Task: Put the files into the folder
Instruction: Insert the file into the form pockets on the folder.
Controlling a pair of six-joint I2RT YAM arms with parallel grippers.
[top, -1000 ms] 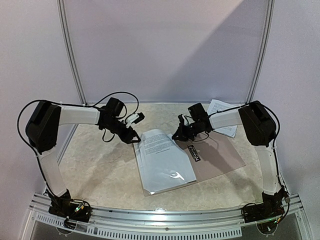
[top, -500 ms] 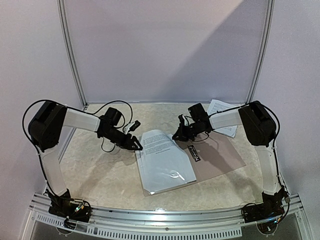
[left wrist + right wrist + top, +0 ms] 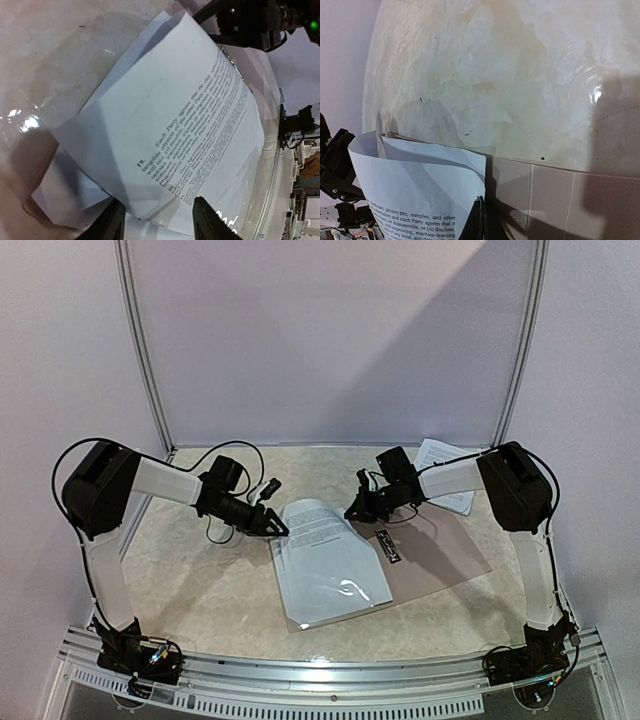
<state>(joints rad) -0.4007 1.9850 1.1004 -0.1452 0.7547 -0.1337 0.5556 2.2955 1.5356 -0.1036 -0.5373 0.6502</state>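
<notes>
nearest the arms' bases the folder (image 3: 440, 550) lies open on the marbled table (image 3: 200, 580), its tan cover spread to the right. a glossy clear leaf covers the files (image 3: 325, 555), a small stack of printed sheets in its left half. at the stack's far left corner the left gripper (image 3: 277, 530) hangs low, its fingers (image 3: 209, 220) parted about halfway, the paper's edge showing between them, nothing clamped. at the far right corner the right gripper (image 3: 352, 513) is pressed fully closed at the seam between paper and cover; whether it pinches a thin edge cannot be told. farther back, more sheets (image 3: 445, 468) lie beside the right arm.
</notes>
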